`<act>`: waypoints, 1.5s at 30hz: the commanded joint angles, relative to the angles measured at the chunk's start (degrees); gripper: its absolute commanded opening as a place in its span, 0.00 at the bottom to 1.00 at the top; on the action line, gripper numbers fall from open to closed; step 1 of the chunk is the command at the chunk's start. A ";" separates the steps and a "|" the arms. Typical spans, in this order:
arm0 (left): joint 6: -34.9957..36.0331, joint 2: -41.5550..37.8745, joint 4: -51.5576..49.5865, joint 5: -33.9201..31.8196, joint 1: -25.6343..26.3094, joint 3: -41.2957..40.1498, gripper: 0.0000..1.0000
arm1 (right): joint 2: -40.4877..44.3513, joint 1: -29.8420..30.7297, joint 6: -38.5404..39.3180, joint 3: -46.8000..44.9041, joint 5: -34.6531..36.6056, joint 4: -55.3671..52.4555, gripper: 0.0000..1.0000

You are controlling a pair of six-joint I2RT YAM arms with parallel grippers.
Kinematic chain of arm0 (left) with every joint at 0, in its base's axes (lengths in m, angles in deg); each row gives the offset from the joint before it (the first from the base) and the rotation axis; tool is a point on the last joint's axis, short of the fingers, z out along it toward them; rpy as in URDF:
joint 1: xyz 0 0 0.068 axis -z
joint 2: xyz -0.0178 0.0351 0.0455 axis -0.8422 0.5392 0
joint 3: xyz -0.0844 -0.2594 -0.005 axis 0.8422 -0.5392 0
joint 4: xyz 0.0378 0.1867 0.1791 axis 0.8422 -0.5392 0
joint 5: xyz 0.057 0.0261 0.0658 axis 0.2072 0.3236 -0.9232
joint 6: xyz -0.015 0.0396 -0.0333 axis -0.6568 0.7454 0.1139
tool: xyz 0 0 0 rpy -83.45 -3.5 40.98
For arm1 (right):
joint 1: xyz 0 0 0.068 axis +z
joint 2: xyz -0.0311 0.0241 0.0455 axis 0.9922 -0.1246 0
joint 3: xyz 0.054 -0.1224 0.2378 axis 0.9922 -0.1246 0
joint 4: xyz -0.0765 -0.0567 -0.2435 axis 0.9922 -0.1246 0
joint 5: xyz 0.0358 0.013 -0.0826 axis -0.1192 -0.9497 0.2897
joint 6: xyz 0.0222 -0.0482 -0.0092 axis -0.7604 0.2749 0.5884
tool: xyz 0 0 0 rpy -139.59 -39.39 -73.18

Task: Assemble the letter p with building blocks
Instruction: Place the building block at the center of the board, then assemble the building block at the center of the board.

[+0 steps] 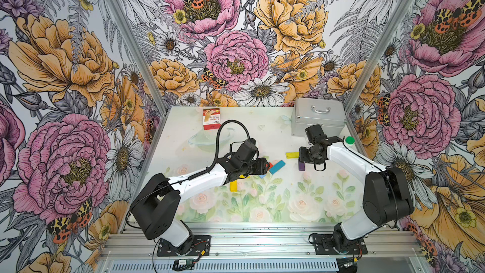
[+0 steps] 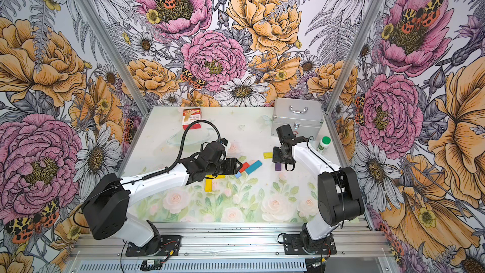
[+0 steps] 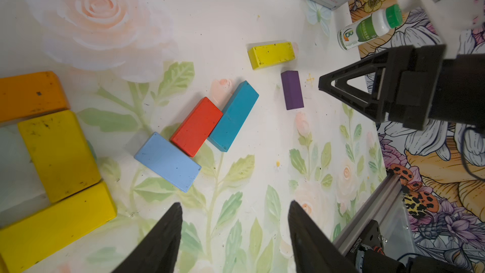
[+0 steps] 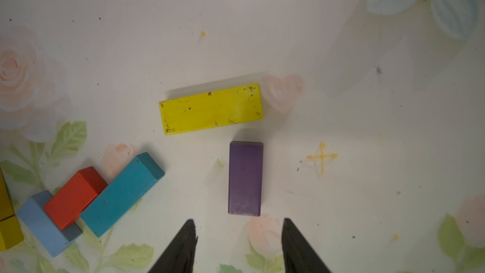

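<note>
A purple painted rectangular building block [image 4: 245, 178] lies flat near the middle of the bench [image 1: 265, 132], a white sheet printed with pale roses and green leaves. Its matte paint is rubbed pale at one short end. Just beyond the other short end, not touching, a long lemon-yellow block [image 4: 211, 108] with chipped, speckled paint lies crosswise.

Nearby, a teal block [image 4: 122, 195], a shorter red block [image 4: 74, 196] and a light blue block [image 4: 44, 221] form a slanted, touching cluster. Past them, an orange block [image 3: 30, 95] and two deep-yellow blocks [image 3: 59, 154] are pressed together edge to edge.

The right end effector [image 4: 238, 221] has black, tapered fingers set apart, wider than the purple block. It hovers just short of the block's worn end and grips nothing. The left end effector [image 3: 235, 204] is spread wide above bare bench near the light blue block, also empty.

At the back stand a ribbed silver metal case [image 1: 319, 119] and a red-and-white card box [image 1: 211, 118].
</note>
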 commanded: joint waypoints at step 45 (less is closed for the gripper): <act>0.30 19.12 2.83 4.80 4.38 15.32 0.58 | -15.47 -1.98 5.75 5.56 -2.56 1.29 0.32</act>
